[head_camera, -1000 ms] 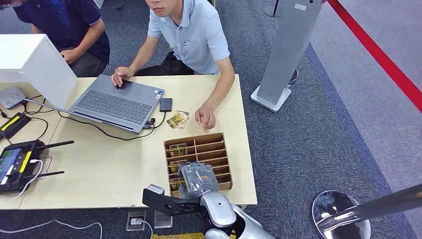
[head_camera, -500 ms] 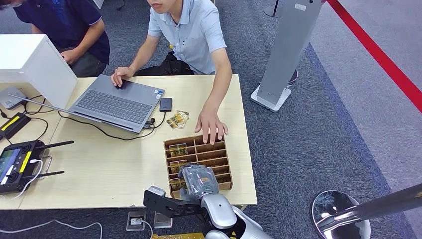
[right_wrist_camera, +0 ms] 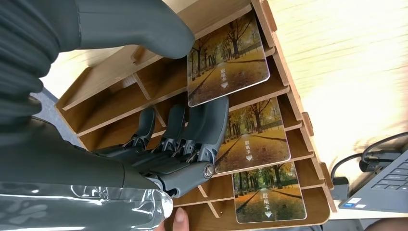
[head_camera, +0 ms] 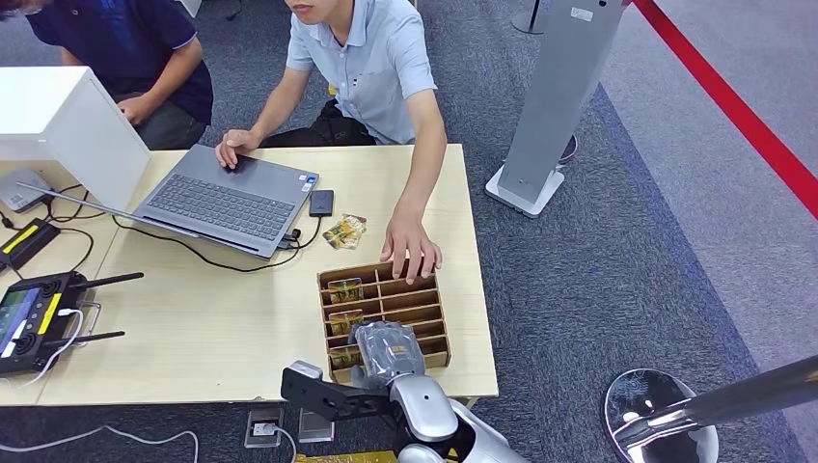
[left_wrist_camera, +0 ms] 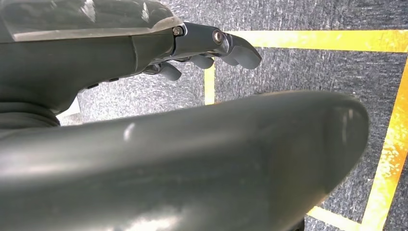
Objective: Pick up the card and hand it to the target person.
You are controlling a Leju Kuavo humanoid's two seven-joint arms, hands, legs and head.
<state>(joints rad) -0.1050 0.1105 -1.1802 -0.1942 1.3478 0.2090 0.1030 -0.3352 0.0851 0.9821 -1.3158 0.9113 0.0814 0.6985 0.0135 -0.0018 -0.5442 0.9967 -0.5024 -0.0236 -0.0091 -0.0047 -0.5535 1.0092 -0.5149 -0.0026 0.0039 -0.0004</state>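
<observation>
Right wrist view: right hand (right_wrist_camera: 159, 144) in the wooden rack (right_wrist_camera: 269, 29), thumb above and fingers below the nearest card (right_wrist_camera: 226, 60), seemingly pinching its edge. Card looks thin, stiff, glossy; likely light and slippery, best taken by the exposed edge. Three cards counted in the slots. Left hand (left_wrist_camera: 202, 48) hangs empty, fingers loosely curled.

My head camera sits high, looking forward and down over the desk (head_camera: 241, 328) and the two people seated behind it. My right wrist camera rides close behind the right hand (right_wrist_camera: 163, 144), turned sideways, facing the wooden card rack (right_wrist_camera: 288, 91); both views share that rack (head_camera: 386, 309) and the laptop (head_camera: 227, 198). My left wrist camera looks down past the left hand (left_wrist_camera: 192, 48) at carpet with yellow floor tape (left_wrist_camera: 385, 159).
</observation>
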